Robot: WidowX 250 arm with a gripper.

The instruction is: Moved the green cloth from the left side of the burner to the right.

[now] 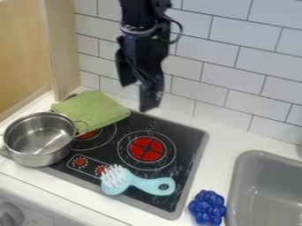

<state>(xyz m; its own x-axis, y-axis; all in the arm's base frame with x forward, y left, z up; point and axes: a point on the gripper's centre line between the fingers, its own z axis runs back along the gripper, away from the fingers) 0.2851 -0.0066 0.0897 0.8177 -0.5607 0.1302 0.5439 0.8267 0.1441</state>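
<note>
The black gripper [137,93] hangs in front of the tiled wall, above the back of the stove, a little right of the cloth. It is open, with nothing between its two fingers. A folded green cloth [94,110] lies on the back left corner of the black stove top [191,145], partly over the left burner [88,135]. To the right of that, the other burner [147,149] shows its red centre uncovered.
A steel pot [40,137] stands at the stove's left, close to the cloth. A light blue brush [137,182] lies along the front. Right of the stove are a dark blue bumpy object [207,207] and a grey sink [251,154]. Wooden panel [63,48] at left.
</note>
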